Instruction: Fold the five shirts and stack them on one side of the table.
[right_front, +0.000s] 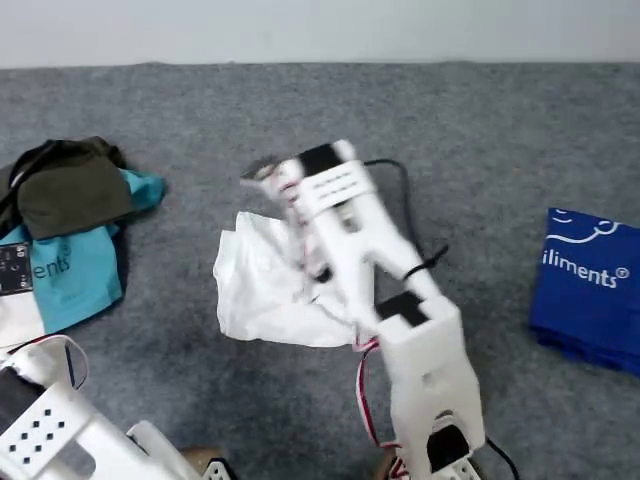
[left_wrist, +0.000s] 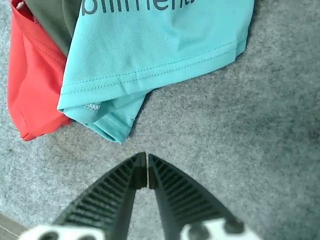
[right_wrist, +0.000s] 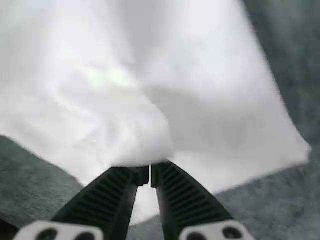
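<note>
1. My right arm (right_front: 400, 300) is blocky white plastic, with black motor housings (right_front: 320, 160) set between its segments.
2. A black cable (right_front: 404, 195) loops along its 1 o'clock side; thin red and white wires (right_front: 363, 385) hang by its base, toward 6 o'clock.
3. My left arm (right_front: 45, 430), at 7 o'clock in the high view, is white with a grid of small dark holes.
4. The left claw (left_wrist: 147, 167) and right claw (right_wrist: 150, 172) each have black, ribbed, tapering fingers on white mounts with dark screw holes.

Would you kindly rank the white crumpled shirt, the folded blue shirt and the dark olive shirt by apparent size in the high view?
Largest, about alike: white crumpled shirt and folded blue shirt; the right arm covers part of one, the picture edge cuts the other.
Smallest: dark olive shirt.
</note>
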